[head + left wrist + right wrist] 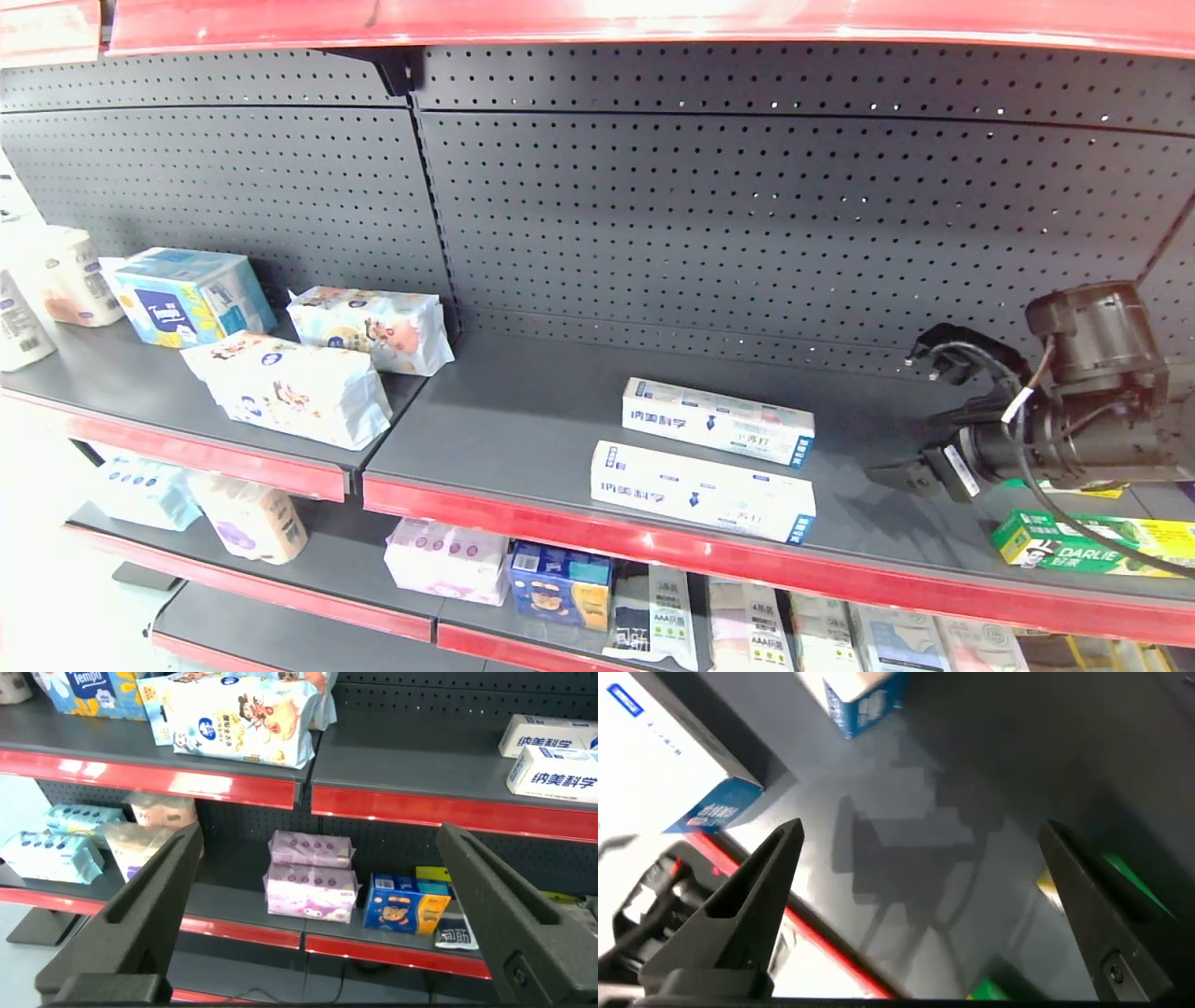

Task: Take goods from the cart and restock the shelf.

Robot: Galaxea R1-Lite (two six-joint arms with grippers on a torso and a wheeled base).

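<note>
Black perforated back panel [747, 205]

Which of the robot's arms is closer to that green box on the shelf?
Right. The right gripper hovers over the shelf just left of the green box; the left gripper is out before the lower shelves, farther left.

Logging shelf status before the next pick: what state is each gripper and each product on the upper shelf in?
Left gripper: open, empty.
Right gripper: open, empty, above the shelf.
Front white box: closed, lying flat near the shelf's front edge.
Rear white box: closed, lying flat behind it.
Green box: closed, lying flat.
Front tissue pack: sealed, lying down.
</note>
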